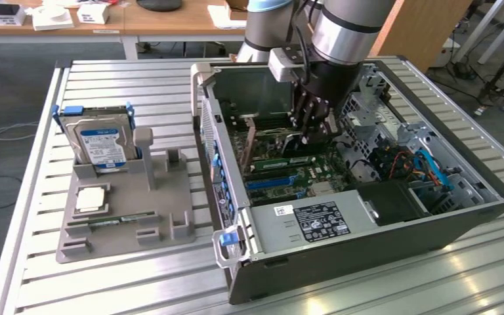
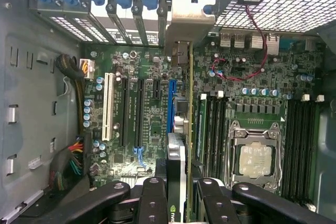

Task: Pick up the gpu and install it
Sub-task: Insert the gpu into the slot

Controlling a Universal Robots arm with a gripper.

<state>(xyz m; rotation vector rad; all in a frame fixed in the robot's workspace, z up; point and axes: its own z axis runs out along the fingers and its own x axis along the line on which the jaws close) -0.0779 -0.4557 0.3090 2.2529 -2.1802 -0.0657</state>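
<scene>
Claw: The claw is down inside the open case. It is partly closed, with a finger on each face of the gpu, and appears to grip it.
Gpu: The gpu is seen edge-on and upright over the motherboard. It sits in line with or just beside the blue slot. Its pale bracket is up against the rear slot openings.
Seating: I cannot tell whether the card's edge is in the slot, resting on it, or hanging above it.
Risk, alignment: If the card sits off the slot line, a downward push could bend the board or damage the slot.
Risk, bracket: The bracket tongue may catch on the rear frame and tilt the card.
Risk, grip: The hold is near one end of the card, so it could pivot or slip between the fingers under load.
Risk, neighbours: The RAM slots lie just beside the card, and a tilted card could scrape them.
Hidden: The card body covers its own connector edge and the slot under it. The picture edge cuts off the lower fingers. In the exterior view the claw and arm block the card.
Elsewhere: A hard drive stands in a grey holder on the desk, well apart from the work.
</scene>
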